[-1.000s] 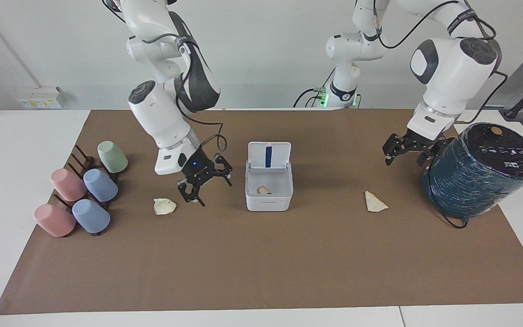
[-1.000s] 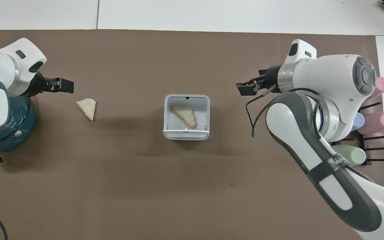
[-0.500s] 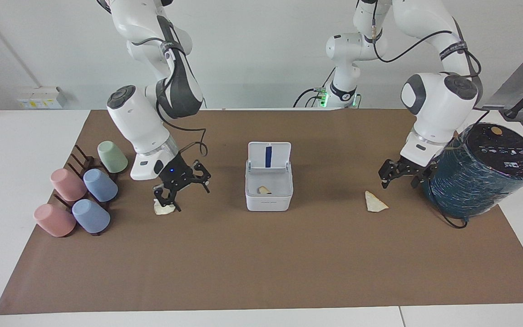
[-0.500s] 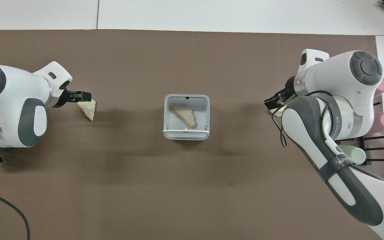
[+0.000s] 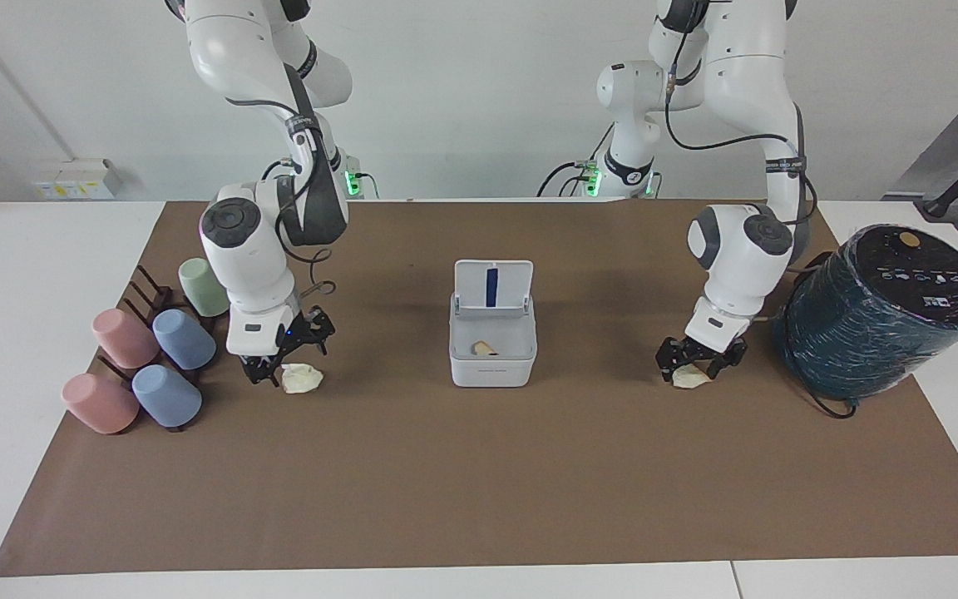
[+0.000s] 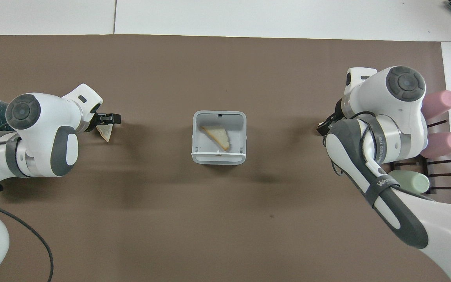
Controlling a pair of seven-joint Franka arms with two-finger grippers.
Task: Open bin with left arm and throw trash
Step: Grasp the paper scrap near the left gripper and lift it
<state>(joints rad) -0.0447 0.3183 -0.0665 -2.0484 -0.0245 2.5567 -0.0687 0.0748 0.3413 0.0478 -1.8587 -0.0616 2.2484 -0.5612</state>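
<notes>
The white bin stands mid-table with its lid up, and one cream triangle scrap lies inside; the overhead view shows the bin and that scrap too. My left gripper is low on the mat, open, its fingers either side of a second triangle scrap, which also shows in the overhead view. My right gripper is open and low, right beside the lumpy wad. In the overhead view the right arm hides the wad.
A big dark teal cylinder stands at the left arm's end of the table, close to the left arm. Several pastel cups lie on a dark rack at the right arm's end, beside the right gripper.
Both grippers have come down: the left onto the triangle scrap, the right to the wad. The bin and the scrap inside it have not moved.
</notes>
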